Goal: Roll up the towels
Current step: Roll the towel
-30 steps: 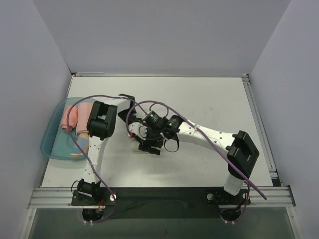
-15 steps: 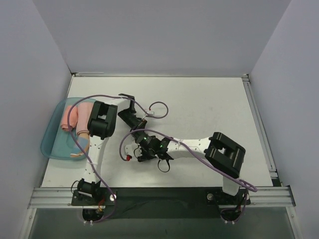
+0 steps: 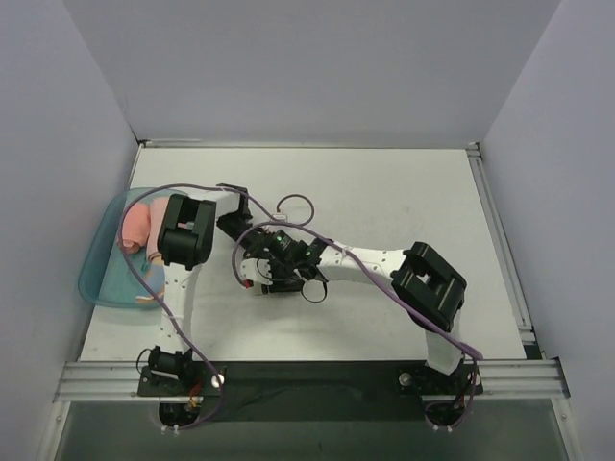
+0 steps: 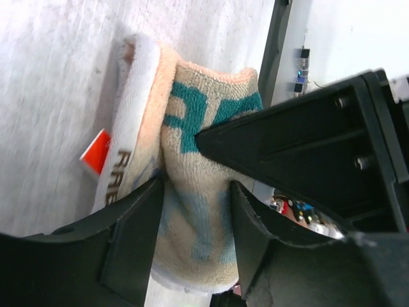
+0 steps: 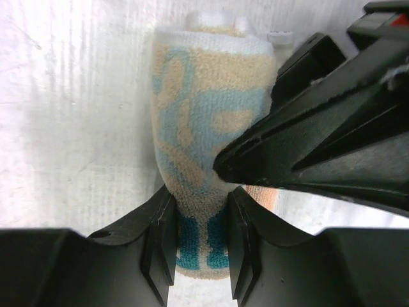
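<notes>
I read the top external camera as fixed above and behind the arm bases, looking steeply down over the whole table (image 3: 404,192). Both wrist cameras sit very close, each looking out between its jaws; they share the lettered towel (image 4: 192,128).

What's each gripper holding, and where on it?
Only one grips the rolled RABBIT towel: left gripper is open around the roll and right gripper pinches across it, near one end.
</notes>
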Controlling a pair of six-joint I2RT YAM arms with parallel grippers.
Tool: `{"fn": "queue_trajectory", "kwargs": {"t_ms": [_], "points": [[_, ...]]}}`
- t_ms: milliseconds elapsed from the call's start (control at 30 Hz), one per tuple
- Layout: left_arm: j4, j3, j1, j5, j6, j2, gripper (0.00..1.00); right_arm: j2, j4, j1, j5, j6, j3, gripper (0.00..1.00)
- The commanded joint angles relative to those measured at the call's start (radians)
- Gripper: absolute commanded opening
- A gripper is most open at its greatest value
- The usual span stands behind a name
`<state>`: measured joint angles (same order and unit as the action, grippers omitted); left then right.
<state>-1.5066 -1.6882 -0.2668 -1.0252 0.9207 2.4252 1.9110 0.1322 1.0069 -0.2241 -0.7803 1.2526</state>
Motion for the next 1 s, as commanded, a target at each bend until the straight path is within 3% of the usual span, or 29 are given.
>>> {"fn": "queue_trajectory", "kwargs": {"t_ms": [0, 400, 533, 800, 967], "points": [[0.158, 0.022, 0.057, 0.087, 0.040, -0.060, 0.59, 0.051, 0.312, -0.040, -0.247, 0.078, 0.028, 0.00], [0.213, -0.103, 0.326, -0.004, -0.046, -0.339, 0.69, 0.201, 0.477, -0.152, -0.576, 0.240, 0.198, 0.00], [0.328, -0.053, 0.411, -0.027, -0.077, -0.469, 0.70, 0.304, 0.555, -0.209, -0.698, 0.291, 0.287, 0.00], [0.563, 0.413, 0.396, 0.089, 0.053, -0.930, 0.77, 0.471, 0.644, -0.303, -0.891, 0.417, 0.445, 0.00], [0.733, 0.692, 0.165, 0.246, 0.162, -1.162, 0.82, 0.548, 0.667, -0.324, -0.962, 0.457, 0.487, 0.00]]}}
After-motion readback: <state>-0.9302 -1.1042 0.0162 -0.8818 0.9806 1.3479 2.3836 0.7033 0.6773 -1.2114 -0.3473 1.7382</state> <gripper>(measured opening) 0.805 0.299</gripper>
